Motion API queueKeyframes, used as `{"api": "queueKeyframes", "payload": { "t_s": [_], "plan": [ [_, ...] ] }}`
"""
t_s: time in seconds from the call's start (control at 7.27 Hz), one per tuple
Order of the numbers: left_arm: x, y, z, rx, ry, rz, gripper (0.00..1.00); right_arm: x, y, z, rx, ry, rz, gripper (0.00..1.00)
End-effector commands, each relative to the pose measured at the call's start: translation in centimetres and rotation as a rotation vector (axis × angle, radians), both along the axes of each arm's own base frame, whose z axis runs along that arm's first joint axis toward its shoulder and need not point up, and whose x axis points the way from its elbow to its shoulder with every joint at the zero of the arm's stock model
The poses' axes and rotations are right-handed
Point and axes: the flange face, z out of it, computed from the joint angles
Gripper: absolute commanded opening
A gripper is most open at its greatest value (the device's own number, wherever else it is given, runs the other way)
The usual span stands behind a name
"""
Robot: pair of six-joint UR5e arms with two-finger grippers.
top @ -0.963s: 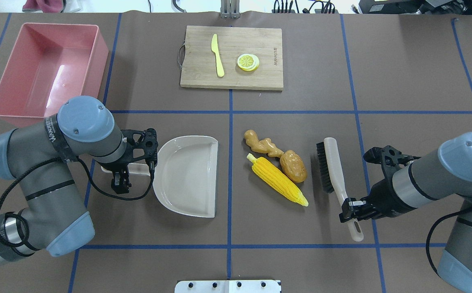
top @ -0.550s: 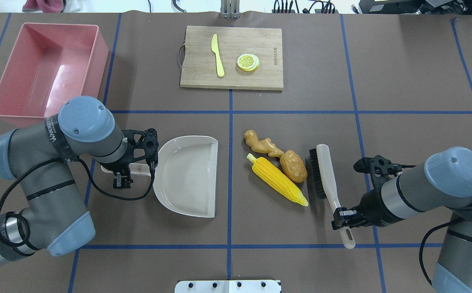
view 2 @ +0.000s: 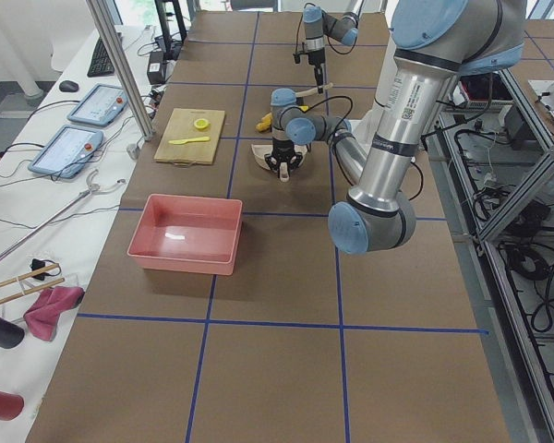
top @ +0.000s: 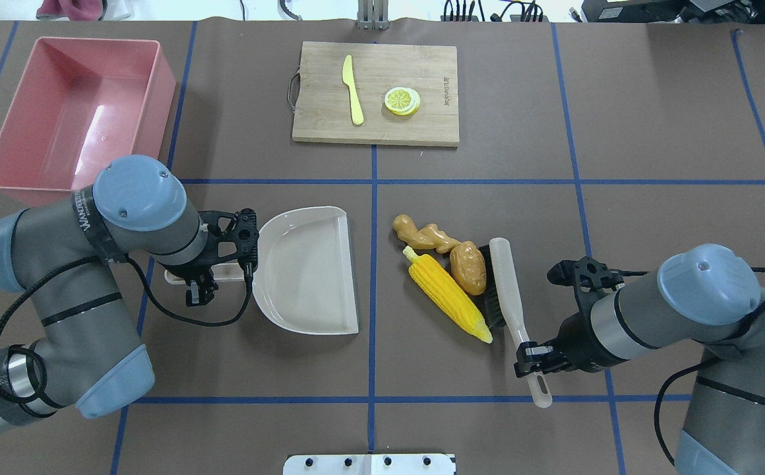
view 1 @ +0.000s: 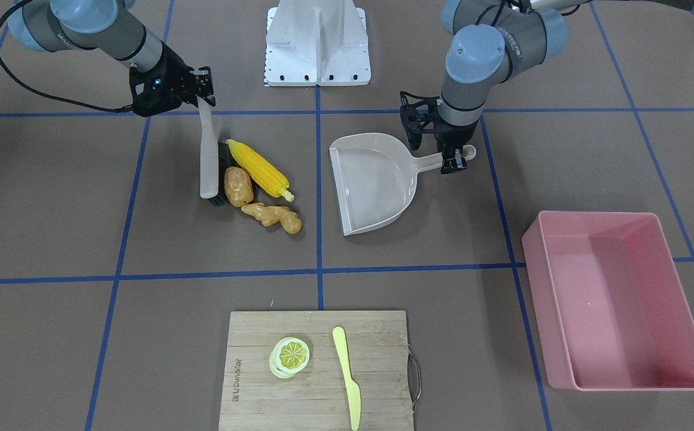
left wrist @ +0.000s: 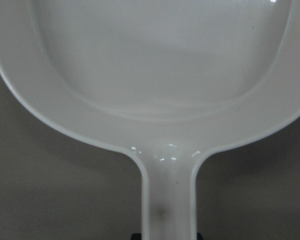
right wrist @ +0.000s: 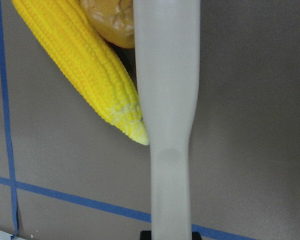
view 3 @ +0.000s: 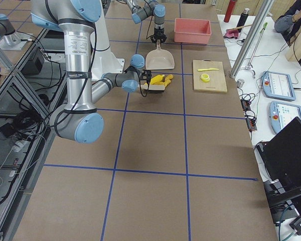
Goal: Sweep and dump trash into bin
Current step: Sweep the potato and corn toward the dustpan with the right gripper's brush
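Right gripper (top: 533,359): clamped on the brush (top: 506,290).
Left gripper (top: 201,287): clamped on the dustpan (top: 303,277).
Sweep: should push the trash (top: 448,293) slowly, bristles low.

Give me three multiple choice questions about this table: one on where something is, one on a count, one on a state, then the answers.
1. Where is the lemon slice?
A. on the cutting board
B. in the bin
C. in the dustpan

2. How many toy foods lie beside the brush?
A. two
B. three
C. four

3. What is the right gripper doing?
A. open over the table
B. shut on the brush handle
C. shut on the dustpan handle

Answers:
1. A, the slice sits on the wooden board at the far side of the table.
2. B, a corn, a potato and a ginger lie there.
3. B, its fingers clamp the pale handle near its end.
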Motion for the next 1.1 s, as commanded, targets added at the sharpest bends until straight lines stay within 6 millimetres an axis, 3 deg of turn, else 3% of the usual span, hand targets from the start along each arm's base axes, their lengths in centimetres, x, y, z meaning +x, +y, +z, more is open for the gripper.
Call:
{"api": "queueKeyframes", "payload": {
  "t_s": [0.0, 0.28, 0.55, 0.96],
  "plan": [
    [0.9, -0.1, -1.9, -0.004, -0.011, 0.005, 0.00, -3.1, -0.7, -1.2, 0.002, -0.011, 0.001, 0.00],
    [2.8, -1.2, -3.2, -0.019, -0.040, 0.008, 0.00, -5.6, -0.6, -3.1, -0.029, -0.028, 0.013, 0.00],
    [4.8, -2.4, -3.9, -0.026, -0.052, 0.010, 0.00, -7.3, 0.7, -4.7, -0.048, -0.034, 0.020, 0.00],
    [4.9, -2.4, -4.0, -0.027, -0.050, 0.011, 0.00, -10.5, 1.2, -10.2, -0.057, -0.008, 0.032, 0.00]
  ]
}}
